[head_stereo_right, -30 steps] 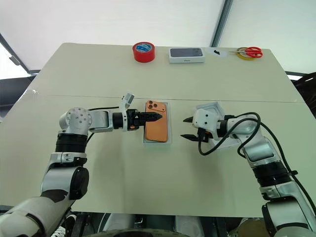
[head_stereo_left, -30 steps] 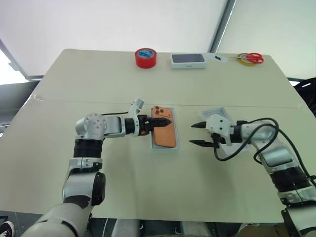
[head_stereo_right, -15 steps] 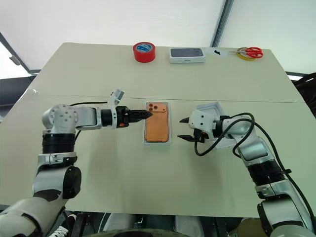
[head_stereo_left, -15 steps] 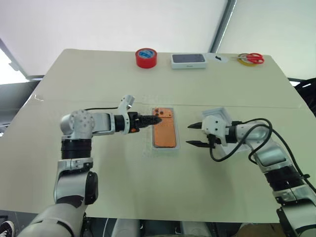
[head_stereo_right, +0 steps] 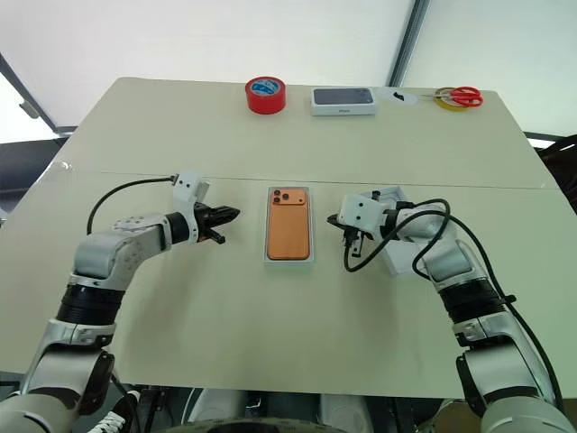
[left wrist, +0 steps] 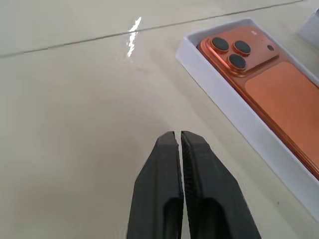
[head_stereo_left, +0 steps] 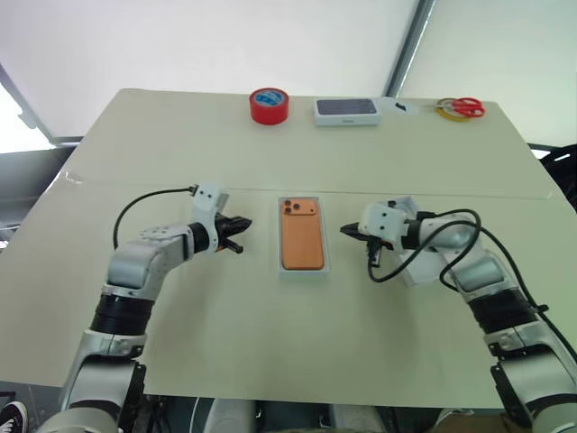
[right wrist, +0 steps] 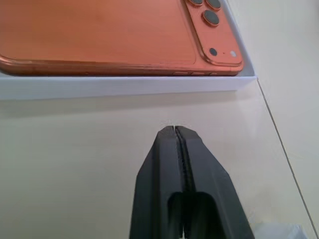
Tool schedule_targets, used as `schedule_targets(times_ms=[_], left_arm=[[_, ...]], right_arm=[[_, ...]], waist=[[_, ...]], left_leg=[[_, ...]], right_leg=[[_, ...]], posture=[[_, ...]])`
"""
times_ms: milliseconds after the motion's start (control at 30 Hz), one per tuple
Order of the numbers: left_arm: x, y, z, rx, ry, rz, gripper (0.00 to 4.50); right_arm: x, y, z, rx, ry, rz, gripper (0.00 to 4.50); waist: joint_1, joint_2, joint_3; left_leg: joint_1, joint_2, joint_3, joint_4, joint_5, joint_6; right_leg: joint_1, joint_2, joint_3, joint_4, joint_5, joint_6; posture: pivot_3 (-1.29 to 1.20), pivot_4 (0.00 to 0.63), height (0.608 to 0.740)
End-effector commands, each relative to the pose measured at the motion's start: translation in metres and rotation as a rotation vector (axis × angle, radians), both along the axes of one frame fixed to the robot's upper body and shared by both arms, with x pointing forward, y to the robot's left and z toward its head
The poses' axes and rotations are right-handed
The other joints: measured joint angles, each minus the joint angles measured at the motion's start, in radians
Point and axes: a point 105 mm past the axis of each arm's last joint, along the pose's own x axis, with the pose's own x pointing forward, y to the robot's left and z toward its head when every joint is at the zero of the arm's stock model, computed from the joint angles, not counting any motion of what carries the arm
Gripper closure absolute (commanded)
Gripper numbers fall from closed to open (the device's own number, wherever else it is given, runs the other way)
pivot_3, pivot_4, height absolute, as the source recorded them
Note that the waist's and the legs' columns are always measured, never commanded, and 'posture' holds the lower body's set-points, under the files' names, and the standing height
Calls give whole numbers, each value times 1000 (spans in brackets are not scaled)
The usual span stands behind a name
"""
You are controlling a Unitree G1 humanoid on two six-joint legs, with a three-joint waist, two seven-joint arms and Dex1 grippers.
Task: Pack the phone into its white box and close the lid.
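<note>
The orange phone point(head_stereo_left: 301, 233) lies back up in the shallow white box point(head_stereo_left: 303, 270) at the table's middle, its camera cluster at the far end. My left gripper point(head_stereo_right: 233, 215) is shut and empty, a short way left of the box and pointing at it. In the left wrist view its fingers point(left wrist: 169, 149) are pressed together, with the phone point(left wrist: 271, 84) off to one side. My right gripper point(head_stereo_left: 343, 229), also shut and empty, hovers just right of the box. Its wrist view has the box wall point(right wrist: 124, 87) close ahead. The white lid point(head_stereo_right: 398, 262) lies partly hidden under my right arm.
Along the table's far edge sit a red tape roll point(head_stereo_left: 269, 105), a dark-topped white box point(head_stereo_left: 346, 110), red-handled scissors point(head_stereo_left: 464, 106) and a yellow tape ring point(head_stereo_left: 445, 110). A seam crosses the tabletop just beyond the phone.
Both grippers have shut. My left gripper has drawn back to the left, away from the phone, and rolled. My right gripper has edged towards the box.
</note>
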Motion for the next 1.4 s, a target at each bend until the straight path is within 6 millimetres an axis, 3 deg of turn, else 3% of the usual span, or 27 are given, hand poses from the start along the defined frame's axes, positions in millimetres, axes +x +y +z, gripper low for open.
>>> schedule_targets(times_ms=[33,200,500,667,800,1067,1400], left_arm=[[2,-24,-4,19,-22,-73,4449],[-5,-59,-13,-7,35,-199,4449],[-12,-126,-4,-67,35,-377,4449],[-12,-140,-2,-69,20,-411,4449],[-13,-141,-3,-66,22,-424,4449],[-5,-120,-5,-41,16,-388,4449],[-3,-94,1,-43,-19,-321,4449]], right_arm=[[4,7,7,-31,-54,20,4500],[1,8,5,-42,-44,39,4500],[-13,-30,7,-113,-26,-18,4500],[-21,-43,8,-120,-8,-51,4500],[-26,-50,9,-107,5,-79,4500],[-23,-55,12,-120,-23,-104,4500],[0,-78,13,-237,-129,-181,4500]], waist=[[-1,0,0],[1,0,0],[20,0,0],[15,0,0],[16,0,0],[15,1,1],[15,1,1]], left_leg=[[0,0,0,0,0,0],[-1,0,0,1,-1,1],[-1,-1,0,5,-2,5],[-1,0,0,5,-2,5],[-1,0,0,5,-2,5],[-1,0,0,5,-2,5],[-1,0,0,5,-2,4]], right_leg=[[0,0,0,0,0,0],[0,0,0,1,0,0],[2,-1,-1,1,0,0],[2,0,-1,1,0,0],[1,0,-1,1,0,0],[1,0,-1,1,0,0],[1,0,-1,1,0,0]], posture=[[0,150,740],[0,150,740],[0,150,740],[0,150,740],[0,150,740],[0,150,740],[0,150,740]])
